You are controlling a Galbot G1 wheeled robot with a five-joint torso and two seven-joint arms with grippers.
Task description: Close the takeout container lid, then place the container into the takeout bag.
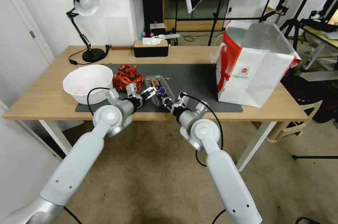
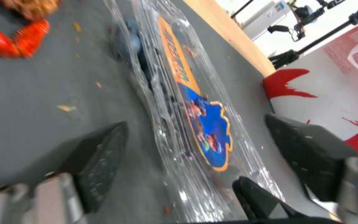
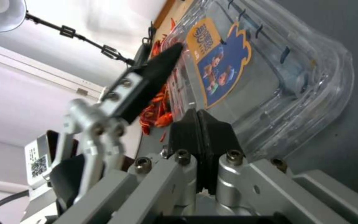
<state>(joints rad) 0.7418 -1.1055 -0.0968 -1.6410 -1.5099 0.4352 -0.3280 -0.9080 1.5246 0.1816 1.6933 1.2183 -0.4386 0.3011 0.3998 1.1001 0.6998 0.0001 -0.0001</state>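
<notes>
Both claws sit by one small clear box on the dark mat. Left claw (image 1: 149, 94) is open, with its two black fingers (image 2: 100, 158) spread wide on each side of the box. Right claw (image 1: 168, 102) is shut, its two black pads pressed flat together at the near end of the box, and I cannot tell if a bit of plastic is caught between them.

The takeout container (image 1: 160, 90) lies flat on the mat near the front edge of the table (image 1: 52, 101), between the white bowl and the big bag. Its long side runs from the robot toward the back of the table, leaning a little to the left. One short end points at the right claw. The lid (image 3: 245, 62) looks down on top of the box. It has one long sticker in orange and blue. I can see something dark and bluish through the plastic, but I cannot count what is inside.

One takeout bag (image 1: 253, 76) stands upright at the right end of the mat, well apart from the box. Its top is open. One white bowl (image 1: 88, 83) sits to the left. One pile of red and orange bits (image 1: 128, 75) lies between the bowl and the box. One lamp (image 1: 84, 23) and one black tissue box (image 1: 150, 48) stand at the back.
</notes>
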